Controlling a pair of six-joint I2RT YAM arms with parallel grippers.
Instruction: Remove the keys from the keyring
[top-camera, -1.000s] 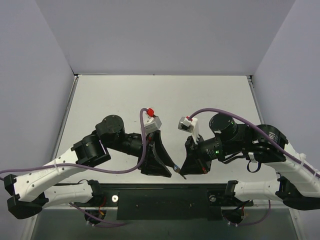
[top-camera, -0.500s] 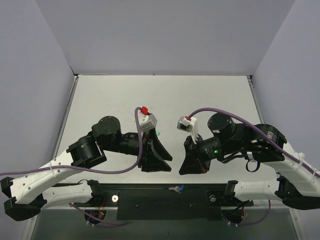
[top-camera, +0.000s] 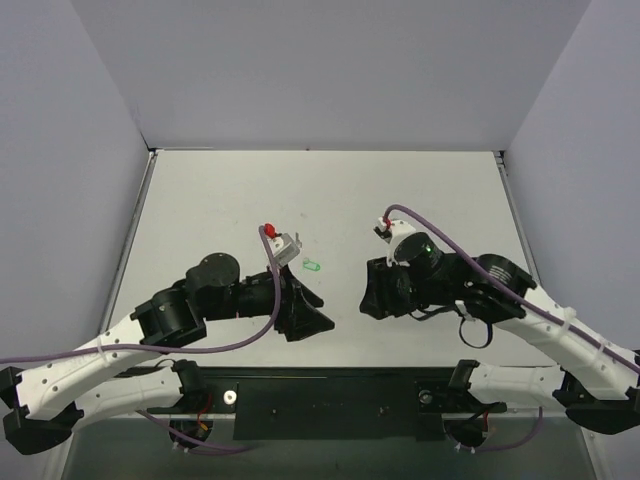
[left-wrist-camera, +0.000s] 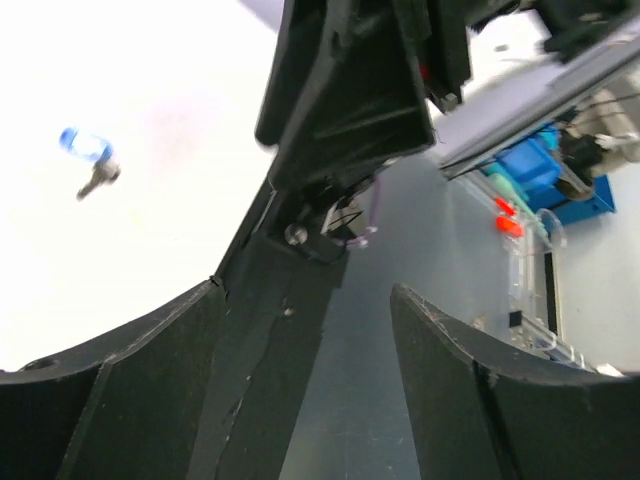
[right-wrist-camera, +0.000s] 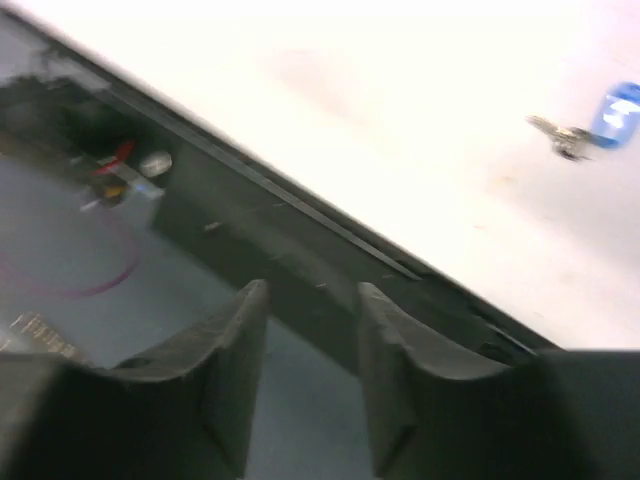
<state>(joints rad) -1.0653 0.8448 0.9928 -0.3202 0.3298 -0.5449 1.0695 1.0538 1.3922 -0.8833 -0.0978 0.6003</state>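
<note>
The blue keyring (left-wrist-camera: 84, 144) lies on the white table with one silver key (left-wrist-camera: 99, 182) at its end, seen at the upper left of the left wrist view. It also shows at the right edge of the right wrist view, keyring (right-wrist-camera: 618, 104) and key (right-wrist-camera: 560, 135). I cannot make them out in the top view, and a second key is not visible. My left gripper (top-camera: 312, 322) (left-wrist-camera: 305, 300) is open and empty. My right gripper (top-camera: 373, 302) (right-wrist-camera: 312, 300) is open and empty. Both hang over the table, well above the keyring.
A small green loop (top-camera: 312, 267) lies on the table between the two wrists. The black mounting bar (top-camera: 330, 395) runs along the near edge. A blue box (left-wrist-camera: 530, 170) and clear plastic parts lie below the table edge.
The grippers met at a small piece near the front edge a second ago. They have since let it go and drawn apart; the right wrist has swung away from the edge.
</note>
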